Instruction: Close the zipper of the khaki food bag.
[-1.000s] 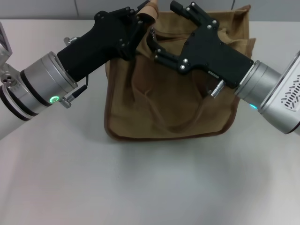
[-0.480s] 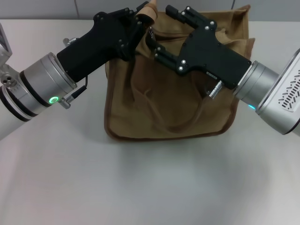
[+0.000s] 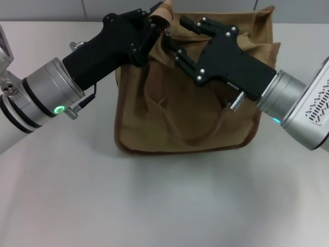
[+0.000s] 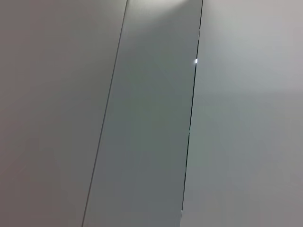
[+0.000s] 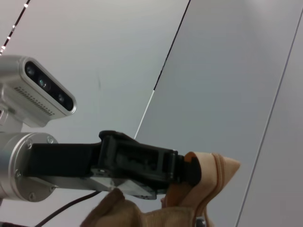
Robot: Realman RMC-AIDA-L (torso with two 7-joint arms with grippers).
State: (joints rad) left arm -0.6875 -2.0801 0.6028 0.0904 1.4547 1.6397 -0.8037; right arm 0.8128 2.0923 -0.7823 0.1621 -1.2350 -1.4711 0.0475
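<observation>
The khaki food bag stands at the back middle of the table, front face slumped, one brown loop handle lying on it. My left gripper is at the bag's top left corner, shut on a tan fabric end of the bag; the right wrist view shows that grip. My right gripper hovers over the bag's top edge just right of the left one, open, with tan cloth showing between its fingers. The zipper is hidden behind the two grippers.
The grey table stretches in front of the bag. Both forearms cross above the bag's sides. The left wrist view shows only grey wall panels.
My right gripper has stayed about in place, and its fingers stand closer together. The left gripper and the bag have stayed put.
</observation>
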